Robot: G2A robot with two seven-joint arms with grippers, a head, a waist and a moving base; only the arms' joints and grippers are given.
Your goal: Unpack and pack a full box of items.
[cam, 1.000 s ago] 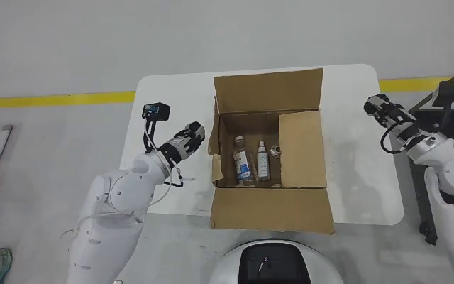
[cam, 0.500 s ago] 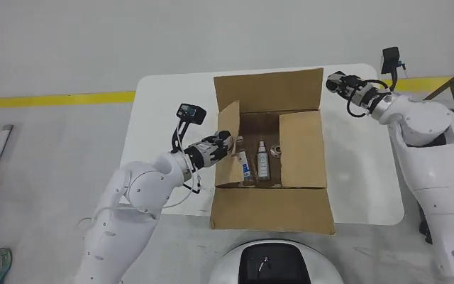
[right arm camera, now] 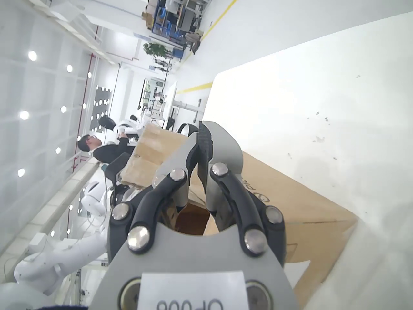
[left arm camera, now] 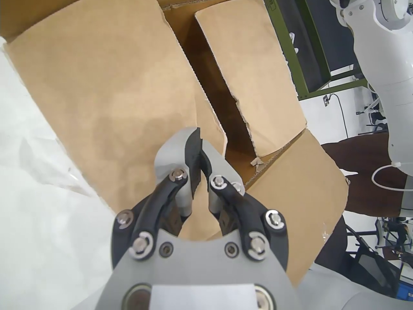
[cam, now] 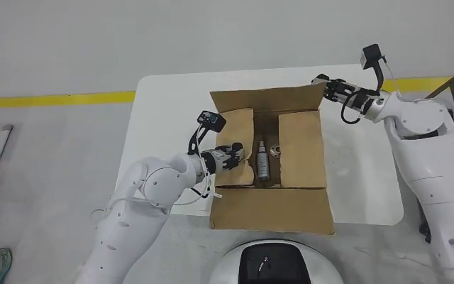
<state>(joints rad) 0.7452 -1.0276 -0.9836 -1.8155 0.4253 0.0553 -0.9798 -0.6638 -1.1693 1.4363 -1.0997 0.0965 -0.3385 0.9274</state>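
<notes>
The open cardboard box (cam: 273,209) stands mid-table. Its left flap (cam: 235,145) lies folded inward, and my left gripper (cam: 237,153) is shut and rests on it; the left wrist view shows the shut tips (left arm camera: 199,153) over that flap (left arm camera: 106,91). A small spray bottle (cam: 262,160) and a small round item (cam: 276,150) lie in the uncovered strip of the box floor. The right flap (cam: 301,149) also lies inward. My right gripper (cam: 320,86) is shut at the right corner of the back flap (cam: 266,92), seen close up (right arm camera: 198,149) beside the cardboard (right arm camera: 290,201).
The white table (cam: 170,106) has bare room left of the box and to its right (cam: 362,156). The front flap hangs out toward the table's near edge. A green frame (left arm camera: 309,49) stands beyond the table on the right arm's side.
My left gripper moved right and pushed the left flap down over the box, covering the larger bottle. My right gripper swung in from the table's right edge to the back flap's corner.
</notes>
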